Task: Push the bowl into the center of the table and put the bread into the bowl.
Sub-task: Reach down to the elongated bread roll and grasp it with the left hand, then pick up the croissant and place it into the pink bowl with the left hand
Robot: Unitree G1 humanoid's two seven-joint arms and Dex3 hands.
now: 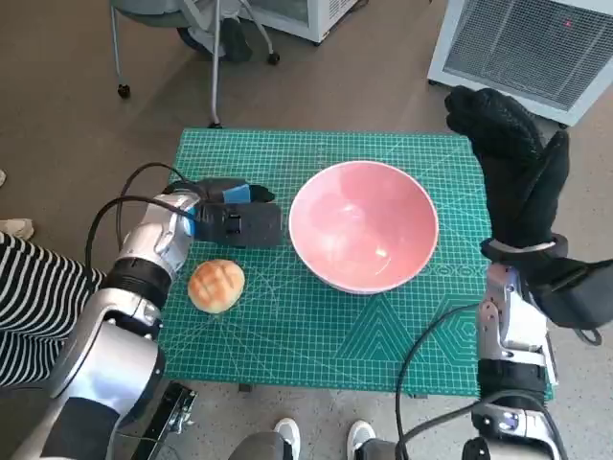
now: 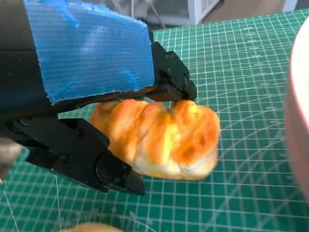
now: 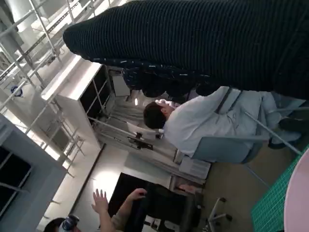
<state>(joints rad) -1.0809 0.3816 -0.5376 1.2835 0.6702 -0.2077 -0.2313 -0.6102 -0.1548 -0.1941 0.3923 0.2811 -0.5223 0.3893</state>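
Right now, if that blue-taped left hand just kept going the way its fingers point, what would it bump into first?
Probably the pink bowl. The left hand points across the mat toward the bowl's near side, the bread beside it, and it is low, just above the mat.

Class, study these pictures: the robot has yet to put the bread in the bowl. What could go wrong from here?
1. The bread lies loose on the table, close to the left hand, which has no clear grip on it. A clumsy grab could knock it towards the nearby edge.
2. The right hand stands raised beside the bowl. A bump high on the rim might tip the bowl or shove it off centre.
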